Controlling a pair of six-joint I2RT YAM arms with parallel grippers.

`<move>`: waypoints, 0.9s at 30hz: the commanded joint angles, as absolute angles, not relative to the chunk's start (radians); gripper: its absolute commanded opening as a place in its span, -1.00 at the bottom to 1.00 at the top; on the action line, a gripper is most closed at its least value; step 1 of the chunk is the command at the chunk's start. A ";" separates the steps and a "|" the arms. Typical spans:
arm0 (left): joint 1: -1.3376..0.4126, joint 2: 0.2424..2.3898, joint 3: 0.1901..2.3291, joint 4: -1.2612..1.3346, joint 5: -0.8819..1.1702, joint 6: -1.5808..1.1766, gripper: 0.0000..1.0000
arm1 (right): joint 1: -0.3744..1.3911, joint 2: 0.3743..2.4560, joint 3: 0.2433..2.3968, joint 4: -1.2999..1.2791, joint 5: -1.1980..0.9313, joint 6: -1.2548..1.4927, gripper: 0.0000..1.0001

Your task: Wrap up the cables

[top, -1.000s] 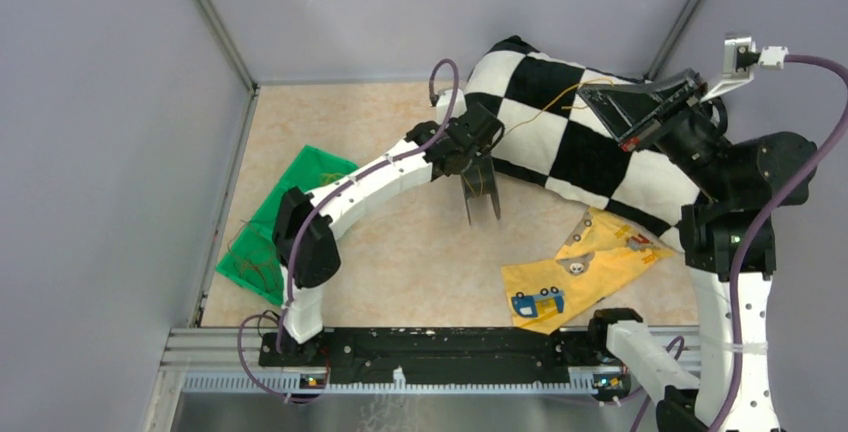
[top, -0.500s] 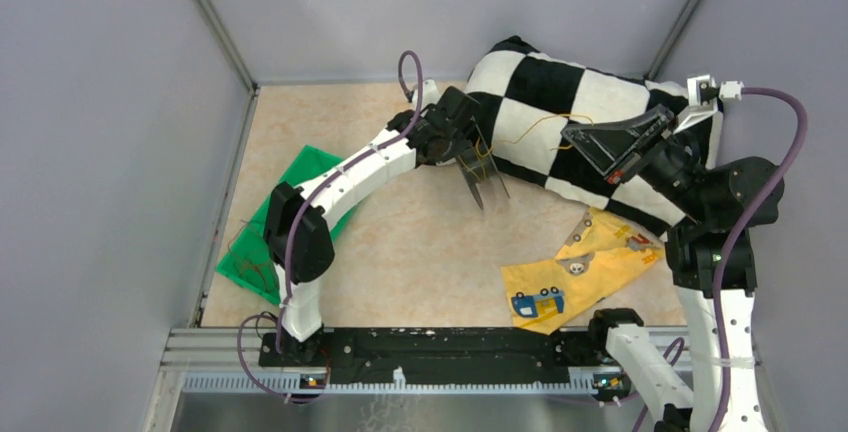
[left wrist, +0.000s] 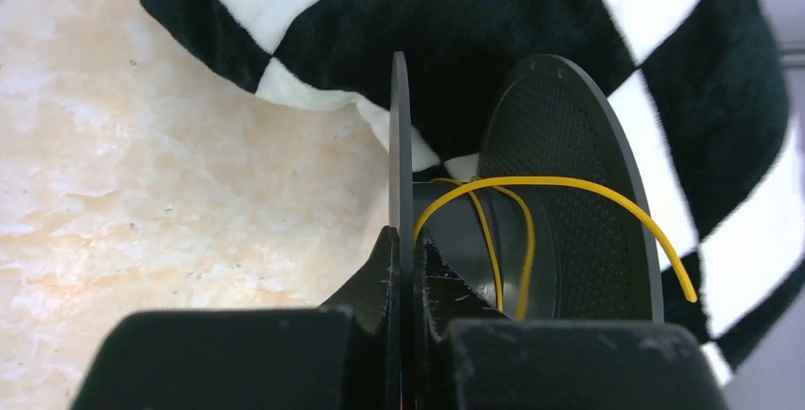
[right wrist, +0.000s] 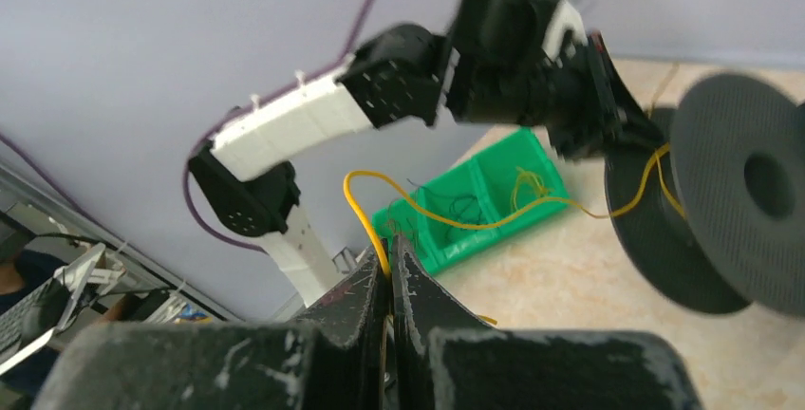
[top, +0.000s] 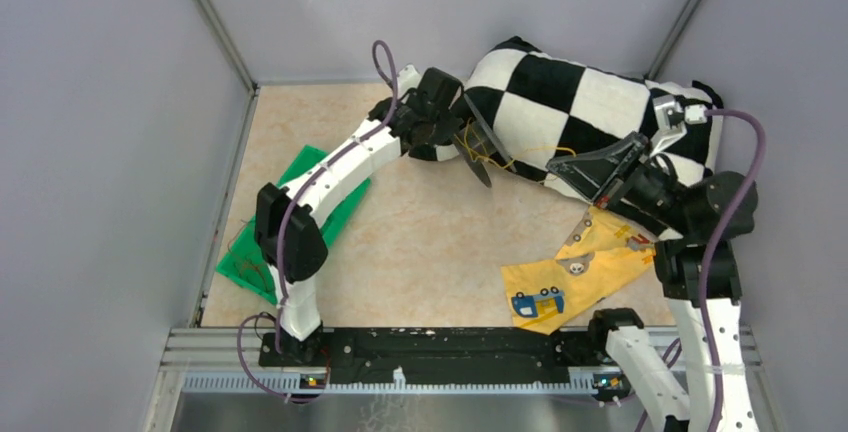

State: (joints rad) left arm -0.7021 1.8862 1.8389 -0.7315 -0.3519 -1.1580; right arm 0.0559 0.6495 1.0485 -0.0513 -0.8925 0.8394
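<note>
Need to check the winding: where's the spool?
Top view, far centre: the spool sits in the left hand, flange pinched, by the left end of the pillow.

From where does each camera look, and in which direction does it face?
Top: above and behind the bases, facing down on the table; both arms show.
Left wrist: on the left gripper, facing the spool it clamps, pillow behind; own fingers show.
Right wrist: on the right gripper, which pinches the yellow wire, facing the left arm and green tray; own fingers show.
Both wrist views share spool and wire.
</note>
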 commanded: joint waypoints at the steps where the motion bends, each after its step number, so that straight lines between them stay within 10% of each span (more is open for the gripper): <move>1: -0.652 1.763 1.935 -0.508 -0.299 -1.231 -1.00 | 0.095 0.650 0.952 -0.089 -0.896 0.801 -1.00; 27: -0.438 1.455 1.742 -0.480 0.243 -0.954 -1.00 | 0.267 0.682 0.739 -0.248 -0.495 0.597 -1.00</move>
State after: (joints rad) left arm -0.4393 1.4895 1.7420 -0.5613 0.0376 -1.0409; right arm 0.2604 0.6739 0.7574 -0.2279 -0.5690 0.6514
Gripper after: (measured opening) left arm 0.027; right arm 0.007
